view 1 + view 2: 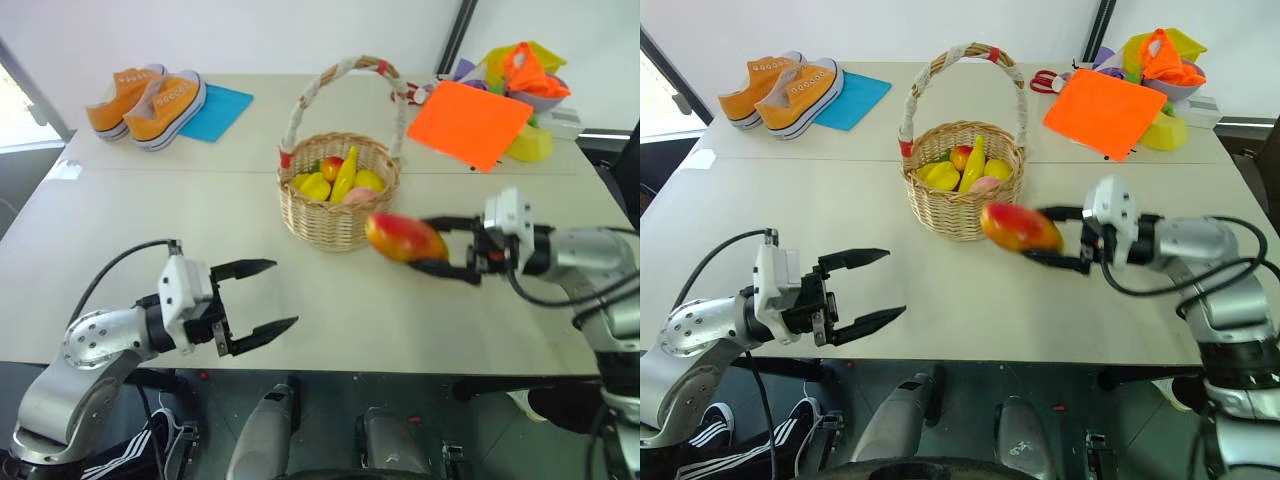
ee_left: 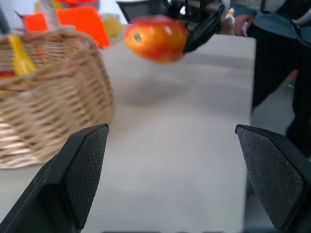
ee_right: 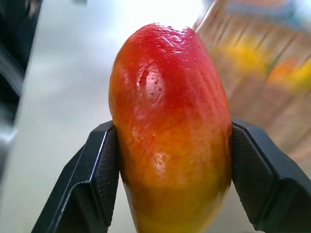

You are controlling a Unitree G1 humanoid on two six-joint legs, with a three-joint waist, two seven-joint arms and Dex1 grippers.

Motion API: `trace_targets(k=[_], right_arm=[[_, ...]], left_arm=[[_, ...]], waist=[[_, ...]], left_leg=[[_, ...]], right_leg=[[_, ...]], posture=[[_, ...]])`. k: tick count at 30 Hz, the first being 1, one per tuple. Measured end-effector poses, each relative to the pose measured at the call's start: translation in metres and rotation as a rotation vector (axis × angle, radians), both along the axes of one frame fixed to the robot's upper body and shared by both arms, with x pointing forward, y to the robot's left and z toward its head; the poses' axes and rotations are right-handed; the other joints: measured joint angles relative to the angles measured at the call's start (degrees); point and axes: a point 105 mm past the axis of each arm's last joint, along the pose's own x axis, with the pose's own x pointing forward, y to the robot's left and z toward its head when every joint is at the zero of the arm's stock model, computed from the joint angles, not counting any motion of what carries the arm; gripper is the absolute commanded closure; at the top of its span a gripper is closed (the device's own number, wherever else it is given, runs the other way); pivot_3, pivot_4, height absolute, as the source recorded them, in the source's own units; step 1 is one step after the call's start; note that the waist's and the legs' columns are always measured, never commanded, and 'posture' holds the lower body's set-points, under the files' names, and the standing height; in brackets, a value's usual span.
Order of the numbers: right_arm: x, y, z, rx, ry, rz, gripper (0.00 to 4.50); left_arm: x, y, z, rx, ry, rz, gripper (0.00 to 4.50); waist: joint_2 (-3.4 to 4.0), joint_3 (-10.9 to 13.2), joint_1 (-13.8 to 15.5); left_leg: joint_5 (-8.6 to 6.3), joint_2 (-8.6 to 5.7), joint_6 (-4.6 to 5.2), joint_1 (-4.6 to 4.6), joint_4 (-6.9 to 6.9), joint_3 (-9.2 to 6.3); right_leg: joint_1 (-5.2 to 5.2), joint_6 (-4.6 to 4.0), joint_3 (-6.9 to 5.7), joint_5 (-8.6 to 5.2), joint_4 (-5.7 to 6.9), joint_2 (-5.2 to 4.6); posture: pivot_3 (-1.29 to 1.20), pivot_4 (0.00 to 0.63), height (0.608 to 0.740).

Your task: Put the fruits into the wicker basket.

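My right gripper (image 1: 420,242) is shut on the red-and-yellow mango (image 1: 395,235) and holds it in the air just right of the wicker basket (image 1: 335,225), a little nearer to me. In the right wrist view the mango (image 3: 170,126) sits clamped between both pads (image 3: 104,170). The basket stands mid-table and holds a banana (image 1: 346,172), a peach (image 1: 358,196) and other small yellow and red fruits. Near the table's front left, my left gripper (image 1: 286,292) is open and holds nothing, pointing toward the basket (image 2: 48,97).
A pair of orange sneakers (image 1: 150,103) rests on a blue sheet (image 1: 215,110) at the back left. An orange sheet (image 1: 470,123) and a heap of colourful items (image 1: 525,75) fill the back right. The table's front edge (image 1: 350,368) lies close below both grippers.
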Motion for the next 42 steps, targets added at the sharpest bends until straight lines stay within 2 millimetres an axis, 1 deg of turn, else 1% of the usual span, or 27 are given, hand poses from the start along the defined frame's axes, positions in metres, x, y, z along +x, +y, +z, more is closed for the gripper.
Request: trace_targets(k=[2,4,5,9,11,12,13,14,15,18,22,24,25,27,28,30,32,34,36,42], right_arm=[[0.015,0.02,0.023,0.022,-0.101,-0.04,1.64],[0.024,0.037,0.031,0.003,-0.163,-0.063,1.64],[0.034,0.046,0.033,-0.002,-0.182,-0.093,1.64],[0.069,0.058,0.019,-0.063,-0.185,-0.203,1.64],[0.079,0.064,0.012,-0.086,-0.188,-0.23,1.64],[0.082,0.065,0.009,-0.099,-0.192,-0.233,1.26],[0.082,0.065,0.007,-0.107,-0.195,-0.233,0.85],[0.085,0.063,0.004,-0.119,-0.201,-0.239,0.55],[0.087,0.061,0.001,-0.124,-0.2,-0.245,0.1],[0.087,0.06,0.001,-0.095,-0.179,-0.235,0.04],[0.071,0.056,0.025,0.047,-0.167,-0.184,0.04],[0.058,0.048,0.035,0.098,-0.147,-0.142,0.04],[0.049,0.04,0.036,0.104,-0.133,-0.121,0.04],[0.04,0.024,0.036,0.123,-0.085,-0.119,0.04],[0.04,0.02,0.036,0.129,-0.074,-0.13,0.04],[0.05,0.005,0.035,0.134,-0.066,-0.232,0.04],[0.066,-0.01,0.029,0.141,-0.06,-0.366,0.04],[0.084,-0.016,0.022,0.186,-0.045,-0.476,0.04],[0.097,-0.011,0.017,0.233,-0.034,-0.522,0.04],[0.12,0.011,0.016,0.312,-0.038,-0.546,0.04]], left_arm=[[0.011,0.004,0.003,-0.043,-0.003,0.075,0.0],[0.02,0.01,0.005,-0.075,-0.005,0.146,0.0],[0.024,0.014,0.005,-0.084,0.001,0.18,0.0],[0.031,0.016,0.005,-0.107,-0.001,0.234,0.0],[0.033,0.016,0.005,-0.107,-0.004,0.244,0.0],[0.033,0.016,0.005,-0.107,-0.004,0.245,0.0],[0.033,0.016,0.005,-0.107,-0.004,0.246,0.0],[0.033,0.016,0.005,-0.107,-0.004,0.249,0.0],[0.033,0.016,0.004,-0.107,-0.004,0.251,0.0],[0.032,0.015,0.004,-0.108,-0.002,0.252,0.0],[0.031,0.013,0.002,-0.115,0.004,0.258,0.0],[0.031,0.013,0.002,-0.115,0.005,0.256,0.0],[0.031,0.013,0.002,-0.115,0.007,0.255,0.0],[0.03,0.012,0.0,-0.117,0.011,0.253,0.0],[0.03,0.012,0.0,-0.118,0.011,0.252,0.0],[0.032,0.009,0.003,-0.13,0.001,0.248,0.0],[0.034,0.007,0.008,-0.137,-0.018,0.245,0.0],[0.037,0.007,0.01,-0.143,-0.037,0.26,0.0],[0.041,0.008,0.014,-0.154,-0.064,0.288,0.0],[0.048,0.008,0.011,-0.152,-0.086,0.348,0.0]], waist=[[0.0,0.0,-0.02],[-0.04,-0.01,0.07],[-0.04,-0.02,0.15],[-0.04,-0.01,0.3],[-0.04,-0.01,0.2],[-0.04,-0.01,0.19],[-0.04,-0.01,0.21],[-0.04,-0.01,0.22],[-0.04,-0.01,0.15],[-0.04,-0.01,-0.15],[-0.04,-0.01,-0.18],[-0.03,-0.01,0.07],[-0.03,-0.01,0.29],[-0.04,-0.01,0.36],[-0.03,-0.01,0.32],[-0.04,-0.01,0.16],[-0.04,-0.02,-0.02],[-0.02,-0.01,-0.53],[-0.01,-0.01,-1.12],[-0.01,-0.01,-1.39]], left_leg=[[0.03,0.0,0.05,0.0,-0.02,-0.01],[0.07,-0.02,0.11,0.0,-0.06,-0.05],[0.09,-0.03,0.11,0.0,-0.08,-0.06],[0.13,-0.07,0.09,-0.01,-0.07,-0.06],[0.16,-0.06,0.05,-0.01,-0.06,-0.05],[0.19,-0.05,0.01,0.0,-0.07,-0.06],[0.19,-0.04,0.01,0.01,-0.06,-0.07],[0.21,-0.03,-0.02,0.02,-0.06,-0.08],[0.22,-0.03,-0.03,0.02,-0.05,-0.08],[0.25,-0.01,-0.06,0.04,-0.03,-0.08],[0.24,0.0,-0.06,0.04,-0.05,-0.12],[0.24,-0.01,-0.05,0.04,-0.05,-0.12],[0.23,-0.01,-0.05,0.04,-0.04,-0.12],[0.22,0.0,-0.05,0.04,-0.01,-0.11],[0.21,0.01,-0.06,0.04,0.0,-0.11],[0.18,0.05,-0.11,0.05,0.0,-0.09],[0.18,0.05,-0.13,0.05,-0.02,-0.09],[0.24,0.05,-0.06,0.04,-0.06,-0.06],[0.26,0.05,-0.07,0.03,-0.11,-0.06],[0.34,0.06,-0.14,0.02,-0.18,-0.05]], right_leg=[[-0.02,0.1,-0.01,0.05,0.0,0.02],[-0.03,0.21,-0.02,0.11,0.01,0.06],[-0.04,0.22,-0.02,0.12,0.03,0.11],[-0.06,0.24,-0.03,0.13,0.13,0.27],[-0.12,0.24,-0.02,0.13,0.3,0.28],[-0.15,0.24,-0.02,0.13,0.37,0.31],[-0.16,0.23,-0.02,0.12,0.4,0.33],[-0.16,0.23,-0.02,0.12,0.43,0.34],[-0.17,0.23,-0.02,0.13,0.47,0.35],[-0.17,0.22,0.0,0.13,0.53,0.35],[-0.17,0.22,0.0,0.13,0.54,0.35],[-0.16,0.21,0.0,0.12,0.53,0.33],[-0.15,0.21,0.0,0.12,0.52,0.32],[-0.14,0.19,0.0,0.12,0.52,0.3],[-0.14,0.18,0.0,0.13,0.52,0.28],[-0.16,0.13,0.02,0.14,0.52,0.25],[-0.18,0.12,0.02,0.14,0.52,0.25],[-0.21,0.13,0.03,0.15,0.52,0.32],[-0.21,0.14,0.03,0.15,0.53,0.35],[-0.09,0.16,0.02,0.16,0.61,0.44]], posture=[[0.0,0.15,0.74],[0.0,0.15,0.74],[0.0,0.15,0.74],[0.0,0.15,0.74],[0.0,0.15,0.74],[0.0,0.15,0.74],[0.0,0.15,0.74],[0.0,0.15,0.74],[0.0,0.15,0.74],[0.0,0.15,0.74],[0.0,0.15,0.74],[0.0,0.15,0.74],[0.0,0.15,0.74],[0.0,0.15,0.74],[0.0,0.15,0.74],[0.0,0.15,0.74],[0.0,0.15,0.74],[0.0,0.15,0.74],[0.0,0.15,0.74],[0.0,0.15,0.74]])
